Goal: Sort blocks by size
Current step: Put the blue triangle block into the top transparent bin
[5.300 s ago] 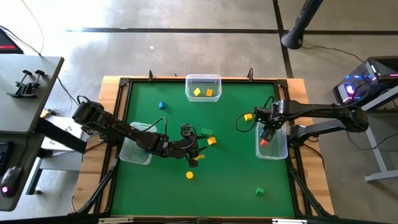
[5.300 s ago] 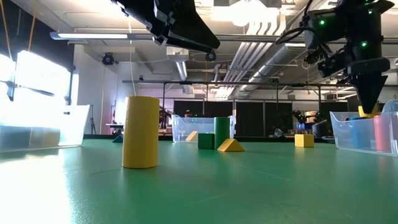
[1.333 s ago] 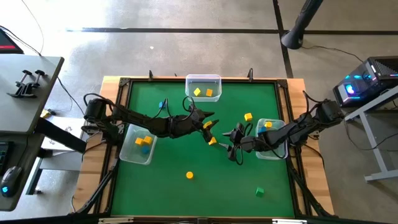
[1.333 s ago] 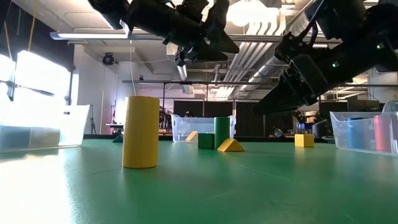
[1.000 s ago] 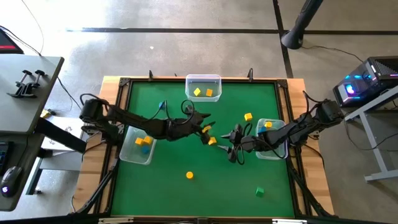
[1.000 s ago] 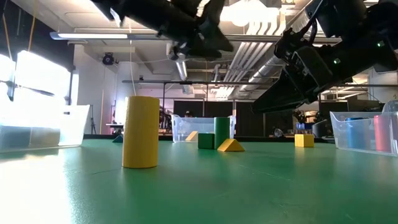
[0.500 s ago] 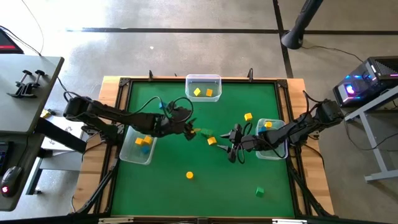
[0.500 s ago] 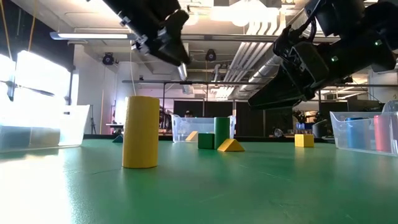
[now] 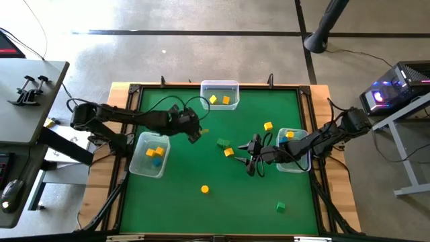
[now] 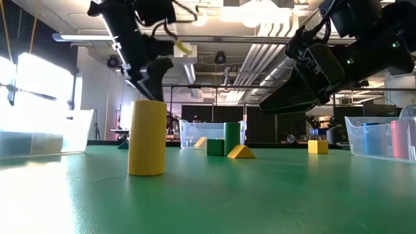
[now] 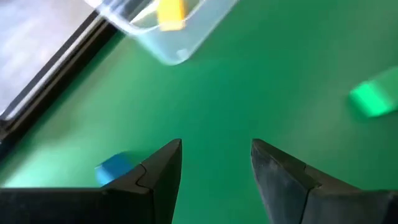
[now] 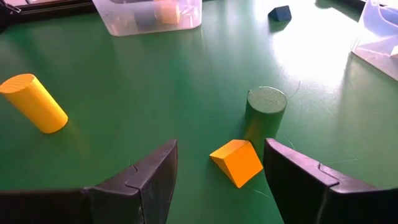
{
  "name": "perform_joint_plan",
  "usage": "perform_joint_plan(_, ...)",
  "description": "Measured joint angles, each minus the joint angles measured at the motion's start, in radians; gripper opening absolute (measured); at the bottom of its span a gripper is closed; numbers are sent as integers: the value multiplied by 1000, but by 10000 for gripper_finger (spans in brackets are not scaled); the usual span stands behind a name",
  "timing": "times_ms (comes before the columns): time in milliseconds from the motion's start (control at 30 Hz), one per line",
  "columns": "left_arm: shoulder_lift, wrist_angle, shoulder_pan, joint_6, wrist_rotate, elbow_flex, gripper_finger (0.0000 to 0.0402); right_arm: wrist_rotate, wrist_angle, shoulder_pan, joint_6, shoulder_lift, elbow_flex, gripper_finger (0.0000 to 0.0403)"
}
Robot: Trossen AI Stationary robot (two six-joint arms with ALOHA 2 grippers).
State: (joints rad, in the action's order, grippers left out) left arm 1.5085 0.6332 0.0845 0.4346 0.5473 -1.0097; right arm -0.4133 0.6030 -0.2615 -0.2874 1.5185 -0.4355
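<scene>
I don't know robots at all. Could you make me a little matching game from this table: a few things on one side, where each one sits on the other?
Things:
1. yellow cylinder
2. orange wedge
3. green cube
4. far bin

Places or states:
A. by the table corner at the overhead view's lower right
B. holds two yellowish blocks
C. stands upright on its own on the open mat
D. lies just ahead of the open right pincer, next to the green cylinder

Pairs: 1-C, 2-D, 3-A, 4-B
</scene>
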Motion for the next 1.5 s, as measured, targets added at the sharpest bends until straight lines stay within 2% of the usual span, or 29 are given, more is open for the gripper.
perform_joint_plan(67,0,65,47,-2,-26,0,177,0,0,0,0,0,0,227)
perform_joint_plan(200,7,179,151,-54,-142,0,177,2,0,0,9,0,0,227)
perform_joint_plan(267,18,211,198,-97,-154,1,177,2,0,0,30,0,0,227)
perform_joint_plan(367,27,212,269,-178,-152,1,178,2,0,0,34,0,0,227)
perform_joint_plan(467,33,199,365,-256,-231,1,184,6,-1,-1,25,0,0,227)
perform_joint_plan(600,31,199,480,-349,-326,1,206,13,-10,-3,16,0,0,227)
perform_joint_plan(767,31,188,567,-397,-347,1,251,13,-11,-3,15,0,0,227)
perform_joint_plan(933,42,154,608,-526,-359,1,290,13,-17,-3,-9,0,0,227)
perform_joint_plan(1067,89,155,608,-745,-366,1,293,17,-23,-3,-27,0,0,227)
perform_joint_plan(1200,167,151,600,-873,-352,0,290,21,-23,-3,-27,0,0,227)
perform_joint_plan(1333,244,149,596,-926,-287,0,290,21,-23,-3,-27,0,0,227)
perform_joint_plan(1500,301,153,586,-935,-268,-5,289,21,-23,-3,-46,0,0,227)
